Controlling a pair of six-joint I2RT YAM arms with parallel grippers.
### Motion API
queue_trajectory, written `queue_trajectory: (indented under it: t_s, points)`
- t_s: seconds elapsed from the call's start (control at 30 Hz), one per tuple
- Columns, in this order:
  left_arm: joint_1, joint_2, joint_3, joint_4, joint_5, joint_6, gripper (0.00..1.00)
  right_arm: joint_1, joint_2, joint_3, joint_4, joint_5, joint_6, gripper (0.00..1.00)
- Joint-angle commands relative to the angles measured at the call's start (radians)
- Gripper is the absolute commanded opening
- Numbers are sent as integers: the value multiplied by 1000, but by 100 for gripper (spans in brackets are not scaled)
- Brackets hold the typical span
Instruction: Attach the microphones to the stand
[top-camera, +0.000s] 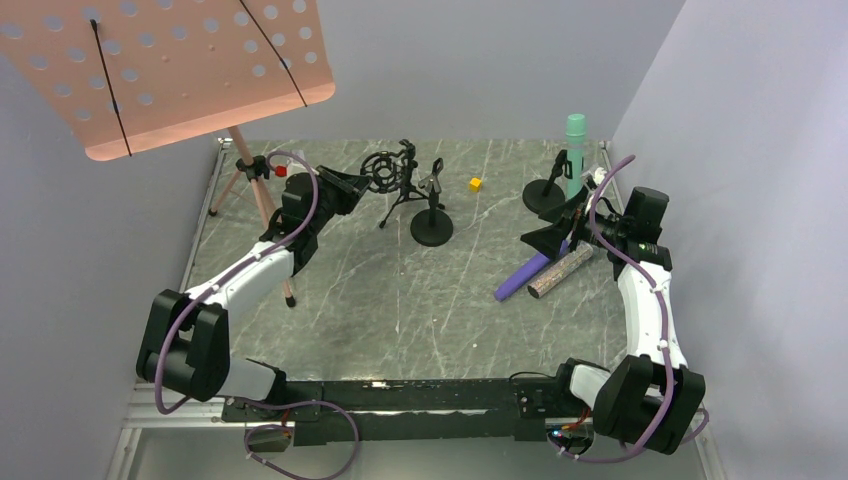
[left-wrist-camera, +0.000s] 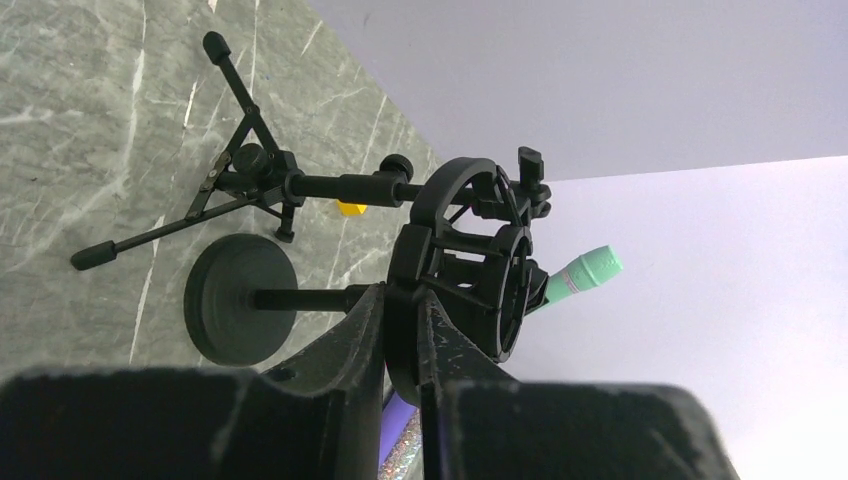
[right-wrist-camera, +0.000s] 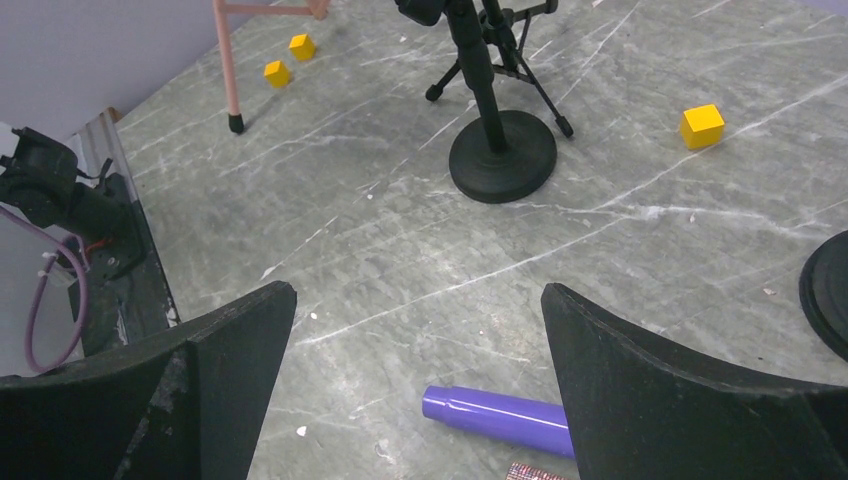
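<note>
At the far left, the pink music stand (top-camera: 190, 70) rose over the edge of the grey marbled table (top-camera: 400, 300). Near its legs, the left gripper (left-wrist-camera: 402, 335) was clamped on the black ring of the shock mount (left-wrist-camera: 470, 255), with one finger on each side of the ring. This shock mount sat on top of the small tripod stand (top-camera: 398, 205).

Just to the right of the tripod stood the middle round-base stand (top-camera: 431, 228). Behind it, a yellow cube (top-camera: 475, 184) lay on the table.

Further right, the right round-base stand (top-camera: 545, 195) was near the far right corner. The teal-green microphone (top-camera: 575, 140) stood upright at it, but I could not tell if the clip held it.

In front of this stand, the purple microphone (top-camera: 522, 277) and the glittery microphone (top-camera: 560, 272) lay flat on the table, side by side. Whether they touched I could not tell.

The right gripper (right-wrist-camera: 418, 293) hung over them with its fingers spread wide and grasped nothing. In the right wrist view, the end of the purple microphone lay below, between the two fingers.
</note>
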Motion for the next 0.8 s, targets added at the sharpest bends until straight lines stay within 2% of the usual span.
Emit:
queue_trajectory:
  t_s: [0.0,0.1,0.53,0.77]
  points:
    - [6,-20,17,88,7,-28,4,4,-13,16,14,-27,-21,100]
    - [10,-42,10,88,0,-36,1,4,-13,14,15,-25,-23,100]
    - [20,-139,-19,71,-22,-136,0,3,-11,13,13,-22,-27,100]
    - [20,-215,-90,71,-29,-170,0,3,-10,13,11,-22,-30,100]
